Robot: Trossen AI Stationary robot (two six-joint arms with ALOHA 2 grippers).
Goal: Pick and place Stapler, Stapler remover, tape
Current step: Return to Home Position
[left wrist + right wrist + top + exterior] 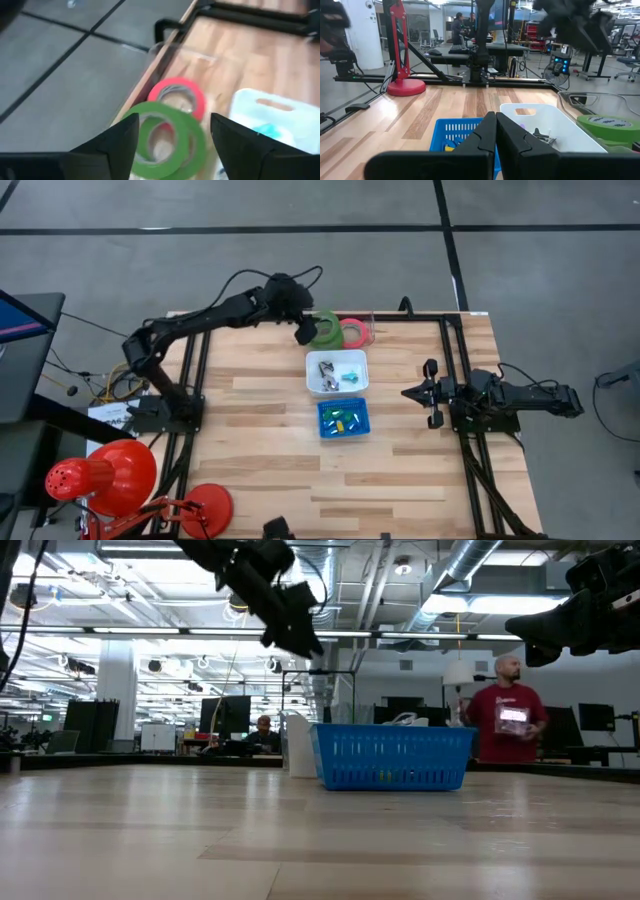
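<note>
A green tape ring [167,142] lies slanted across a pink-red tape ring [192,92] inside a clear tray [162,52] at the table's far edge; both also show from above, the green tape [325,330] beside the pink-red one [354,332]. My left gripper [175,122] hangs open above the green ring, one finger on either side and clear of it. My right gripper [412,392] waits shut at the table's right, holding nothing. A small dark metal thing [540,134] lies in the white basket [337,372]; I cannot tell what it is. The stapler and the stapler remover cannot be made out.
A blue basket [343,418] with small coloured pieces stands just nearer than the white one, mid-table. A red desk lamp [100,480] sits at the near left corner. Black frame rails [455,370] run along the table's left, right and far sides. People stand beyond the table.
</note>
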